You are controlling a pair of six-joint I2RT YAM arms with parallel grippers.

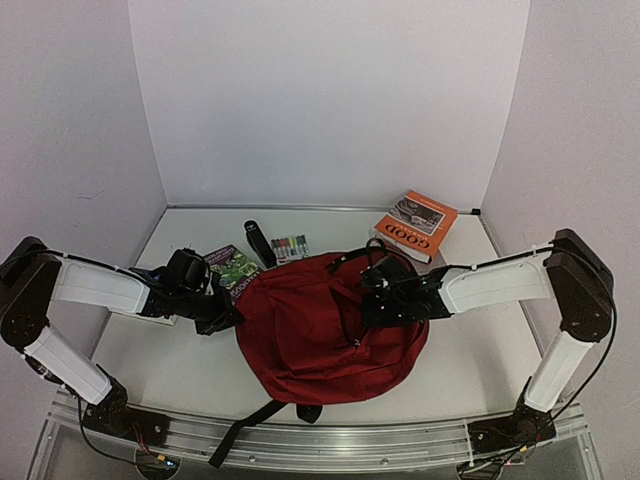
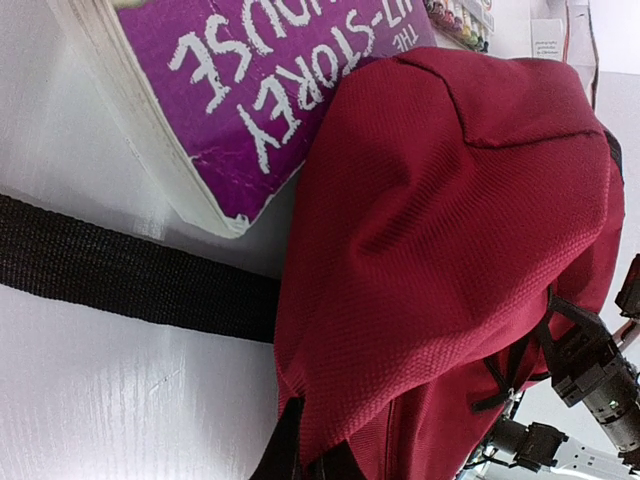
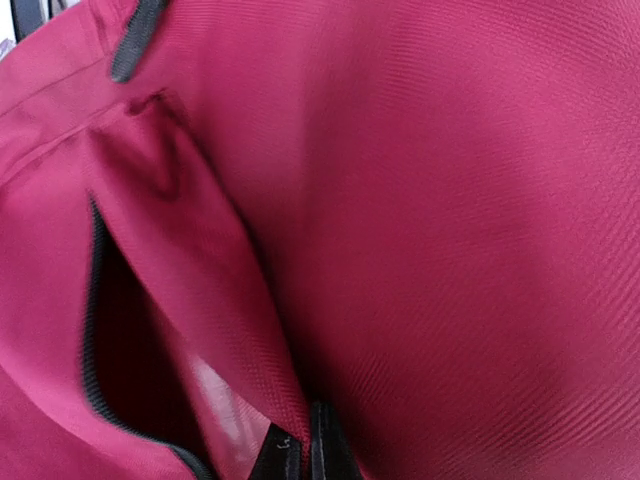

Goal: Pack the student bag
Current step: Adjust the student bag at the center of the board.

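Right end effector (image 3: 298, 456) clamped on a fold of the red student bag (image 3: 450, 220), left end effector (image 2: 312, 462) clamped on its edge, purple paperback (image 2: 250, 100) just beside.

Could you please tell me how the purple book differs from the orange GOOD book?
The purple book lies left of the student bag, its corner against the fabric; the orange GOOD book lies behind the bag's right side. Neither carries another book. Both lie flat, unpacked.

Purple book (image 1: 231, 266), markers (image 1: 290, 246), black object (image 1: 260, 243) — orange book (image 1: 418, 223) far right.
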